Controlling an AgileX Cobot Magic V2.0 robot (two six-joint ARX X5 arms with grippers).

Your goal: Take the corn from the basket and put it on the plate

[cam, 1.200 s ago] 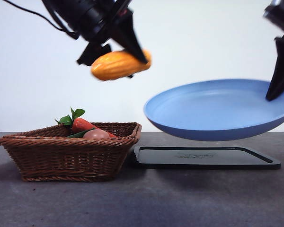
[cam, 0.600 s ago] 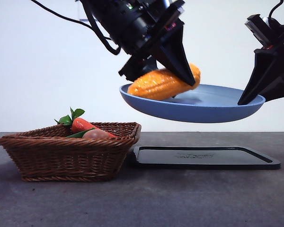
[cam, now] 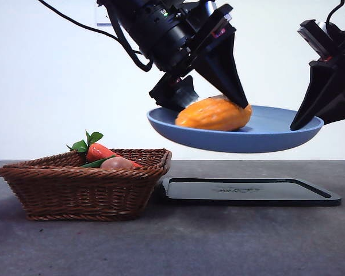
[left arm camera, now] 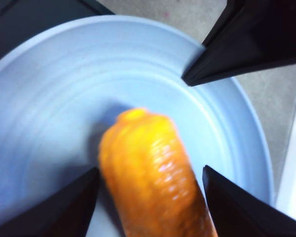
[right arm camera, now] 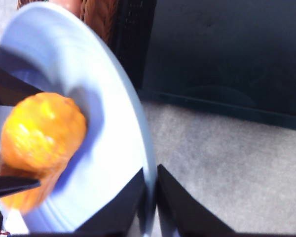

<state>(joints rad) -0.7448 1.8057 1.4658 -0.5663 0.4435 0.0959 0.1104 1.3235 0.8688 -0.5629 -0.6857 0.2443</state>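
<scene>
The orange-yellow corn (cam: 214,114) lies in the light-blue plate (cam: 276,138), which hangs in the air above the black tray. My left gripper (cam: 210,103) straddles the cob with its jaws open. In the left wrist view the blurred corn (left arm camera: 148,173) sits loose between the jaws of the left gripper (left arm camera: 150,169) on the plate (left arm camera: 49,89). My right gripper (cam: 299,122) is shut on the plate's right rim. The right wrist view shows that gripper (right arm camera: 152,173) pinching the rim of the plate (right arm camera: 113,148), with the corn (right arm camera: 39,138) beyond. The wicker basket (cam: 75,192) stands on the table at the left.
The basket holds a carrot (cam: 100,152) with green leaves and a round tan-pink item (cam: 116,163). A flat black tray (cam: 247,192) lies on the grey table beneath the plate, right beside the basket.
The left gripper carried the corn from above the basket over to the plate, lowered it and opened. The cob has dropped and turned onto the plate. The right gripper levelled the plate.
</scene>
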